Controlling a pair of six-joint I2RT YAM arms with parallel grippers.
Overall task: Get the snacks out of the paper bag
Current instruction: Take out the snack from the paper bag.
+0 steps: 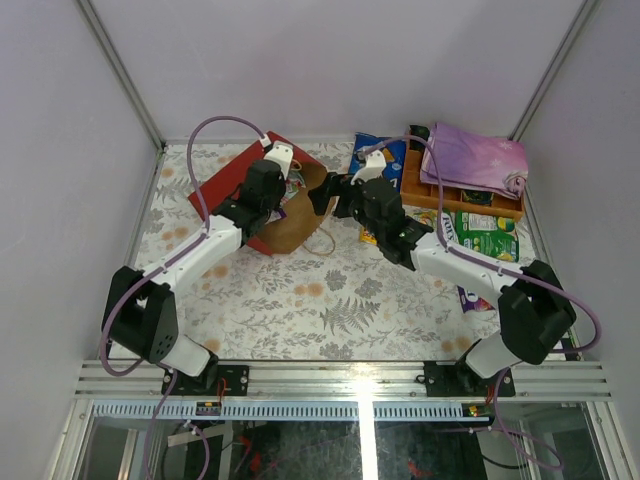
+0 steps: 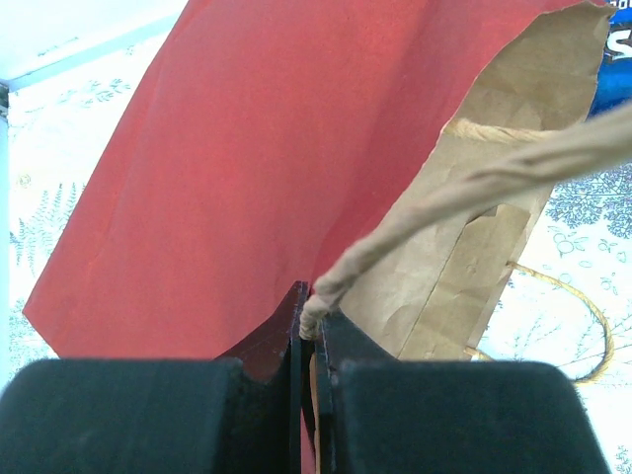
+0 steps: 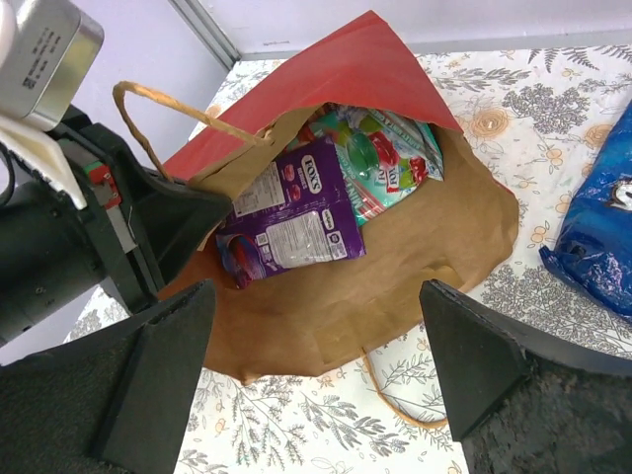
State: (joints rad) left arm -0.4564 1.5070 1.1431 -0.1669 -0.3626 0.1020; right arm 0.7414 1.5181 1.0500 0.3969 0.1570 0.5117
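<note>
Purple pack (image 3: 296, 212) partly covers teal pack (image 3: 383, 158) inside the paper bag (image 3: 405, 291).

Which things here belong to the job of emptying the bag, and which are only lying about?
For the job: paper bag; purple Fox's pack and teal candy pack inside it; blue chip bag and green pack already outside it.
Lying about: orange wooden tray; purple cloth.
</note>
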